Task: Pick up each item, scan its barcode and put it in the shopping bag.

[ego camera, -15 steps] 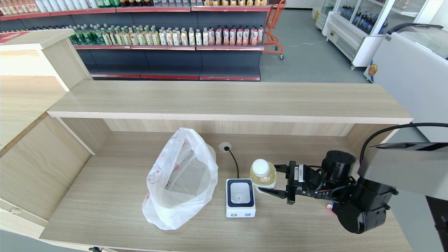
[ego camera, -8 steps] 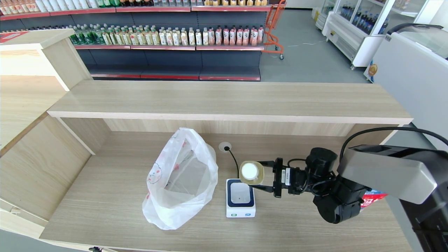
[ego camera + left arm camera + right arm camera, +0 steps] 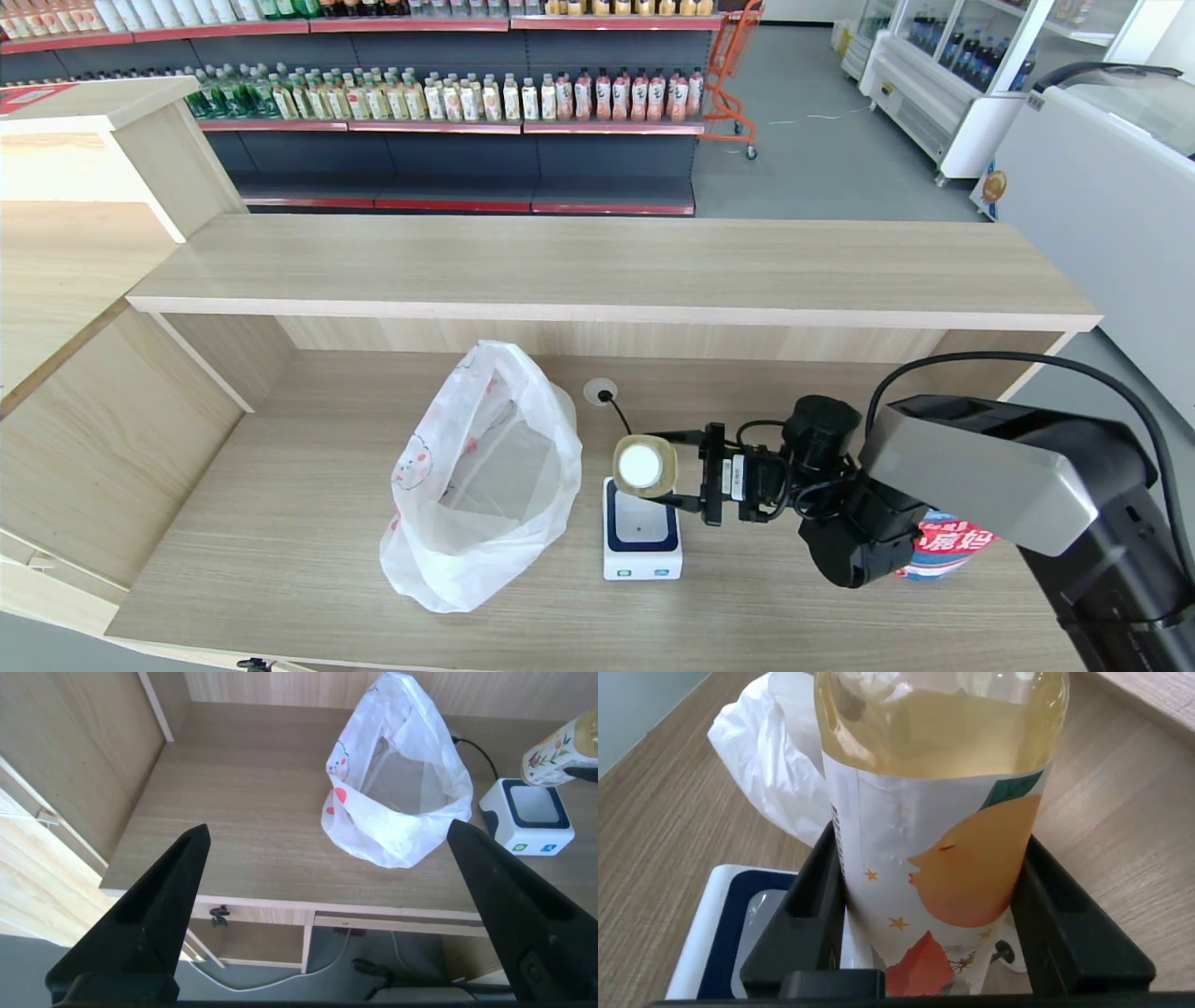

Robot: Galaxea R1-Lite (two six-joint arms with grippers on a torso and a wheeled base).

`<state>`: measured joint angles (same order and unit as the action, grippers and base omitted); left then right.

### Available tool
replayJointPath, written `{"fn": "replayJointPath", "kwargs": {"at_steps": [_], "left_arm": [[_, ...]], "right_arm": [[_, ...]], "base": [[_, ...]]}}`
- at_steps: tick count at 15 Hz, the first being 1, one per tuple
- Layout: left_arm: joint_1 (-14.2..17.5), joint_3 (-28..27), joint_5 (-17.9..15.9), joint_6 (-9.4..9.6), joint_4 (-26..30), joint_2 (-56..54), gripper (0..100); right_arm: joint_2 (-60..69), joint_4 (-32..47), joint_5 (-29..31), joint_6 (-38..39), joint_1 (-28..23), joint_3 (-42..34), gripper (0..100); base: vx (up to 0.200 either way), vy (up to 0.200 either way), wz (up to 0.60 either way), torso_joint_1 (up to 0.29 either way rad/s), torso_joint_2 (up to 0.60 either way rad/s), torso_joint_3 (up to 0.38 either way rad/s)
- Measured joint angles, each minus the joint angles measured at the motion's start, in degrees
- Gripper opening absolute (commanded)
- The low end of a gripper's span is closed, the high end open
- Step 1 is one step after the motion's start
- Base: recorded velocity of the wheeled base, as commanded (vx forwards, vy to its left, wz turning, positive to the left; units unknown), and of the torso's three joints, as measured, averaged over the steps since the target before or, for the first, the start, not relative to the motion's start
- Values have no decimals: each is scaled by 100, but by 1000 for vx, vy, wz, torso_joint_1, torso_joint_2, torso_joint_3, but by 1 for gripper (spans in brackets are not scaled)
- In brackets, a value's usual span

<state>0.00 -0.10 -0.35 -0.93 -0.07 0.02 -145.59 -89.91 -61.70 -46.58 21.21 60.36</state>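
On the table (image 3: pixel 280 560), the shopping bag (image 3: pixel 481 485) stood open just beside the scanner (image 3: pixel 641 527). The bottle (image 3: pixel 642 467) hung upright over the scanner's far edge, clamped around its label by the right claw (image 3: pixel 659 469). The step in hand looked to be the scan. To do it well, the bottle probably needed tipping or turning until its barcode faced the scanner's window squarely, because its base rather than its label seemed to point at the glass. It should then be held steady and close without touching. The grip would have to be firm, as a smooth, full bottle might slip once tilted. The right arm stretched in low from the robot's right, wrist level, one finger on either side of the bottle. The left claw (image 3: pixel 327 833) hung high above the table's near edge, spread wide and empty.
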Motion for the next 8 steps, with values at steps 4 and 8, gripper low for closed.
{"fn": "replayJointPath", "kwargs": {"at_steps": [4, 8], "left_arm": [[0, 0, 0, 0, 0, -2, 100], [0, 0, 2, 0, 0, -2, 100]], "right_arm": [[-179, -6, -177, 2, 50, 221, 0], [-413, -12, -432, 2, 124, 585, 0]], "base": [[0, 0, 0, 0, 0, 0], [0, 0, 0, 0, 0, 0]]}}
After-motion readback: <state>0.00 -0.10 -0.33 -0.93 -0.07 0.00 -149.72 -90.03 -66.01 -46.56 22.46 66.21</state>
